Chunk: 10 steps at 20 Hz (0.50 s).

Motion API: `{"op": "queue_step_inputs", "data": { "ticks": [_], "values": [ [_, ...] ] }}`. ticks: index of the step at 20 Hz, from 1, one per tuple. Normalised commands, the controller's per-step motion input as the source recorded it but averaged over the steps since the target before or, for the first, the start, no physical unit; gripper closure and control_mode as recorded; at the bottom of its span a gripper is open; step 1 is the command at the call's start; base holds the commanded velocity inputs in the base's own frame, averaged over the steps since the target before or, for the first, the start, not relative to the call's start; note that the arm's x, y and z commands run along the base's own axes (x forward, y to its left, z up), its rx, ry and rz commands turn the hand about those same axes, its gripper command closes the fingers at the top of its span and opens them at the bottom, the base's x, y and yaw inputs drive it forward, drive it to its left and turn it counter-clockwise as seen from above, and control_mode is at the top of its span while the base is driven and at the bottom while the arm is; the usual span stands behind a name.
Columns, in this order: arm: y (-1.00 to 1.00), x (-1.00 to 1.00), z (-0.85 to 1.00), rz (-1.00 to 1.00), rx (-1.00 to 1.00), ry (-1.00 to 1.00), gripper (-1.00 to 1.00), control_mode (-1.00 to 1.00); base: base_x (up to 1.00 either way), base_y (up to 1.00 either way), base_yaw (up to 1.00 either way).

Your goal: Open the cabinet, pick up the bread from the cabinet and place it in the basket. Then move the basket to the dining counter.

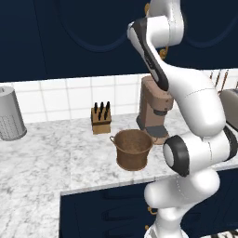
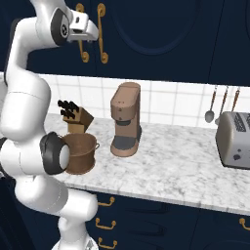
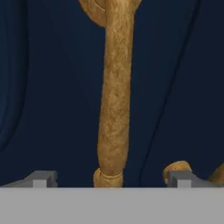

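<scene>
The gripper (image 3: 111,180) is raised to the brass handle (image 3: 114,92) of the closed cabinet (image 3: 52,87), jaws spread wide on either side of it, apparently for pulling the door open. The basket (image 1: 133,149) is left on the table at centre frame.

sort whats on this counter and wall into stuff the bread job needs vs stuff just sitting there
Needed for the job:
- cabinet and its brass handle
- basket
- hand, open at the handle

Just sitting there:
- knife block
- coffee machine
- toaster
- grey perforated cylinder
- hanging utensils
</scene>
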Motion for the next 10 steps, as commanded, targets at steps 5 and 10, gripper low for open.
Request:
{"op": "queue_step_inputs", "data": {
  "ticks": [5, 10],
  "values": [
    [-0.04, 0.42, -0.22, 0.04, 0.00, 0.00, -1.00, -1.00, 0.00, 0.00, 0.00],
    [-0.09, 0.38, -0.34, 0.02, 0.00, -0.08, -1.00, -1.00, 0.00, 0.00, 0.00]
  ]
}}
